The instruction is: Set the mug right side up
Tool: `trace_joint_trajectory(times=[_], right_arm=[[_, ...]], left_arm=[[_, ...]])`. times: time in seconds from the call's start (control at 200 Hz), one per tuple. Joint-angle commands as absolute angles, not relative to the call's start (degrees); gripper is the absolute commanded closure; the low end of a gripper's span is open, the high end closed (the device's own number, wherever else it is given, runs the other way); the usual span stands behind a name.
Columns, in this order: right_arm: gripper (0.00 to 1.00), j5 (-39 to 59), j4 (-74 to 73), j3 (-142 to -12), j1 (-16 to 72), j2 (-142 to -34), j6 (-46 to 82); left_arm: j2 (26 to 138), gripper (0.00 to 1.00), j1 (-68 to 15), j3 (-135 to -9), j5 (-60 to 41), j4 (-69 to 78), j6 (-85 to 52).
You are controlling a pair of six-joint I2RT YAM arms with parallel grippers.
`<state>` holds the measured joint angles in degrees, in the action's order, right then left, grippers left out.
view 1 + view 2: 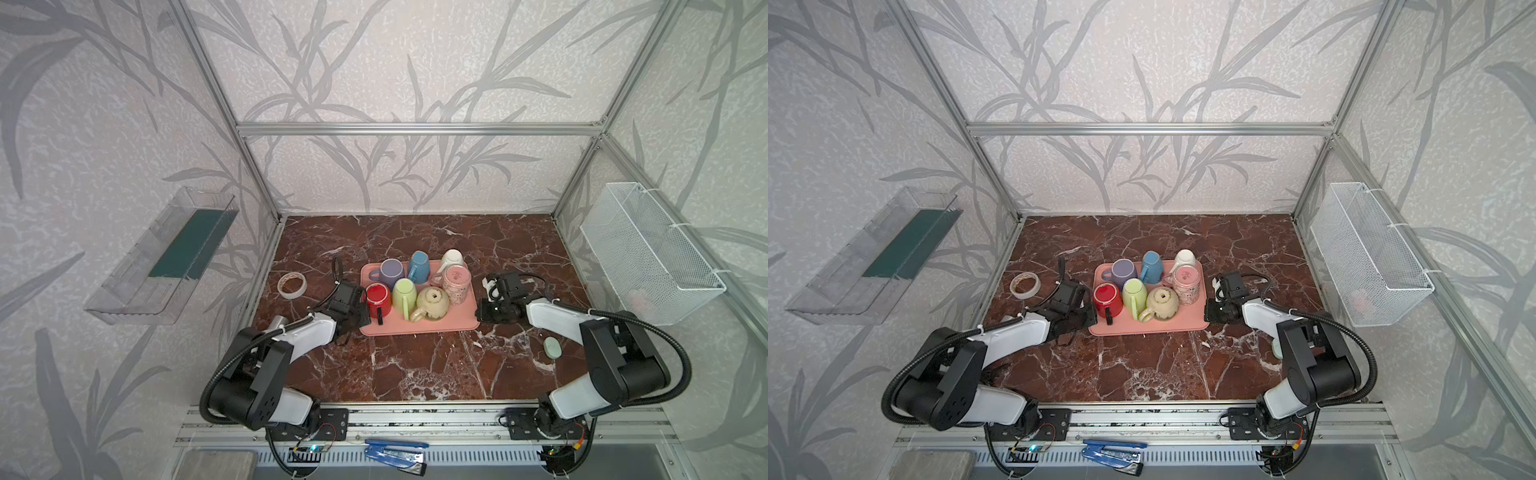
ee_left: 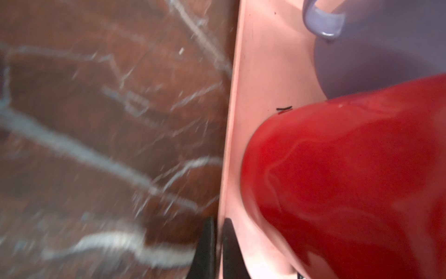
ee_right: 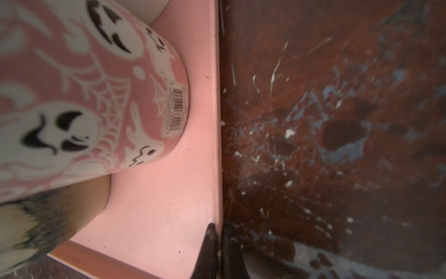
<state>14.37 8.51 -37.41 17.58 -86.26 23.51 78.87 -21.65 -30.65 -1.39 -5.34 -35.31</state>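
A pink tray [image 1: 415, 328] [image 1: 1142, 330] carries several mugs, most standing base up: red [image 1: 378, 298], purple [image 1: 392, 270], blue [image 1: 419, 266], white [image 1: 452, 258], pink ghost-print [image 1: 456, 283], green [image 1: 404, 293] and beige [image 1: 433, 303]. My left gripper [image 1: 365, 318] [image 2: 218, 222] is shut on the tray's left rim [image 2: 231, 120], beside the red mug [image 2: 337, 181]. On the opposite side my right gripper [image 1: 478, 312] [image 3: 218, 227] is shut on the right rim [image 3: 217, 145], near the ghost-print mug [image 3: 84, 96]. Neither gripper touches a mug.
A tape roll [image 1: 292, 285] lies left of the tray. A small pale green object [image 1: 552, 347] rests by the right arm. A wire basket [image 1: 648, 249] hangs on the right wall and a clear shelf [image 1: 166, 253] on the left. A blue stapler [image 1: 395, 451] lies on the front rail.
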Motion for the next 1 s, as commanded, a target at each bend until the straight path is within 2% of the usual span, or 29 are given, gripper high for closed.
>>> trace_joint_trajectory(times=[0.0, 0.235, 0.515, 0.63, 0.71, 0.815, 0.91, 0.995], right_arm=[[1.0, 17.4, 15.4, -35.1, 21.0, -82.1, 26.5], [1.0, 14.8, 19.6, -31.4, 23.4, -73.8, 26.3], [1.0, 14.5, 19.7, -32.6, 23.4, -74.9, 25.8], [0.88, 13.3, 19.9, -33.5, 23.4, -75.6, 24.6], [0.8, 11.7, 20.4, -33.8, 23.4, -74.9, 24.1], [0.72, 10.1, 21.1, -34.0, 23.4, -73.2, 24.0], [0.68, 8.6, 22.5, -34.5, 23.4, -71.3, 23.6], [0.66, 7.6, 24.4, -35.3, 23.4, -69.5, 23.1]], left_arm=[[73.9, 1.0, -23.9, -28.5, -1.7, -8.5, -39.6], [66.7, 1.0, -24.9, -24.2, 0.0, -11.3, -38.8], [67.8, 1.0, -24.9, -25.4, 0.7, -12.5, -38.6], [67.3, 1.0, -24.9, -25.9, 1.2, -13.4, -38.4], [65.6, 0.93, -24.9, -25.8, 2.8, -14.3, -38.5], [62.7, 0.77, -24.9, -26.0, 4.4, -15.7, -38.7], [60.0, 0.66, -24.9, -26.8, 5.1, -17.4, -38.6], [57.6, 0.63, -24.9, -27.5, 5.2, -19.2, -37.9]])
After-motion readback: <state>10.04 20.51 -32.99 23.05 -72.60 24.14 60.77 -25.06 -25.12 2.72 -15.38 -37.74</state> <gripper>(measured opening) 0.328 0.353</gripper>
